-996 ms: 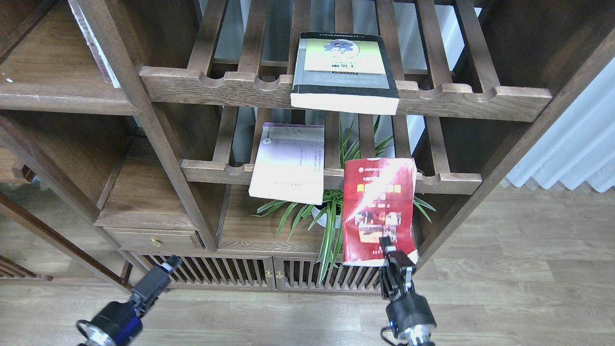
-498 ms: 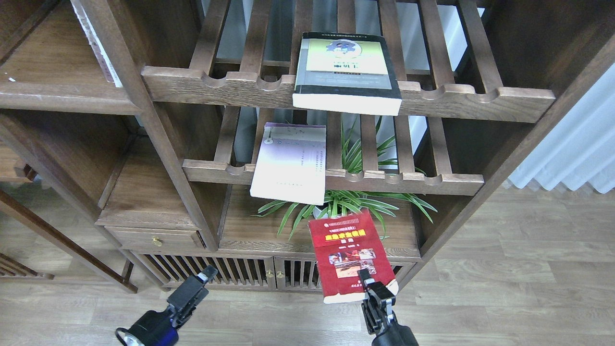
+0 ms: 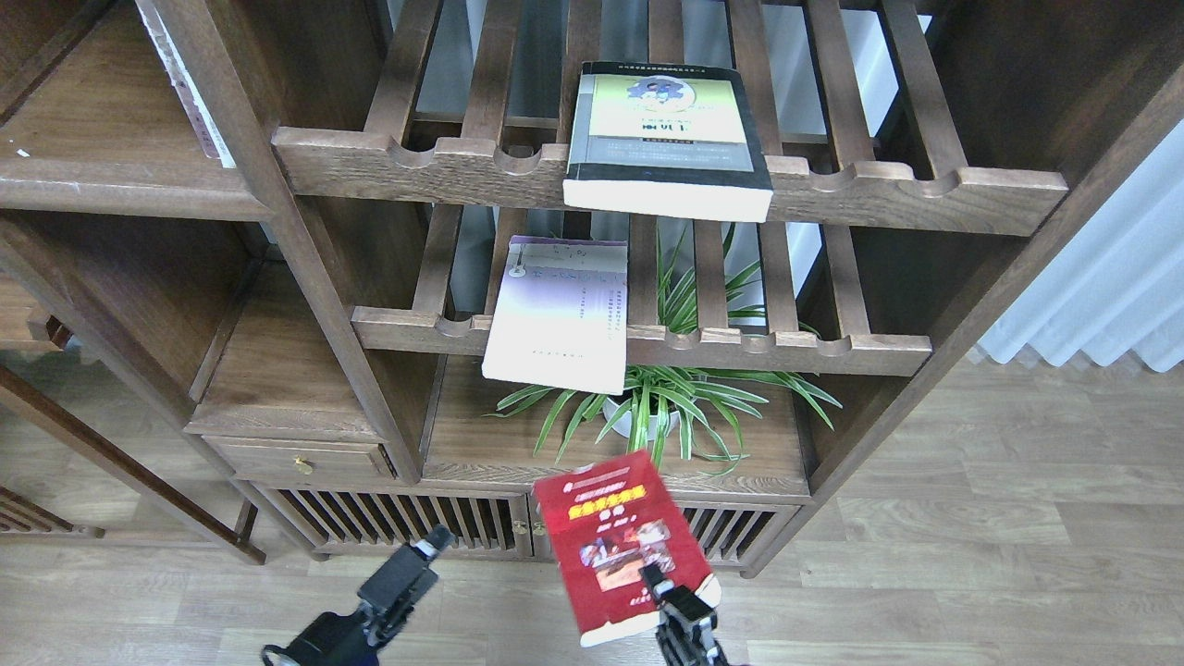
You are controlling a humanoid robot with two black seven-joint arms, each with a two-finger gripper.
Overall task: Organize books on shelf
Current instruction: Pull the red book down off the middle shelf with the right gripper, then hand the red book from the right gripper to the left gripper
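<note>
Transport looked like the step in hand: the right gripper [image 3: 664, 592] pinched the red book [image 3: 618, 541] by its lower edge, holding it tilted in front of the low cabinet doors [image 3: 481, 527], clear of every rack. Next it needed carrying down and left toward the other gripper without bending. The left gripper [image 3: 427, 546] hovered near, its fingers open and empty.

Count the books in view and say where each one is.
3 clearly: a black-grey book on the upper slatted rack, a pale lavender book on the lower rack, and a red book in my right gripper. A possible spine shows far left.
</note>
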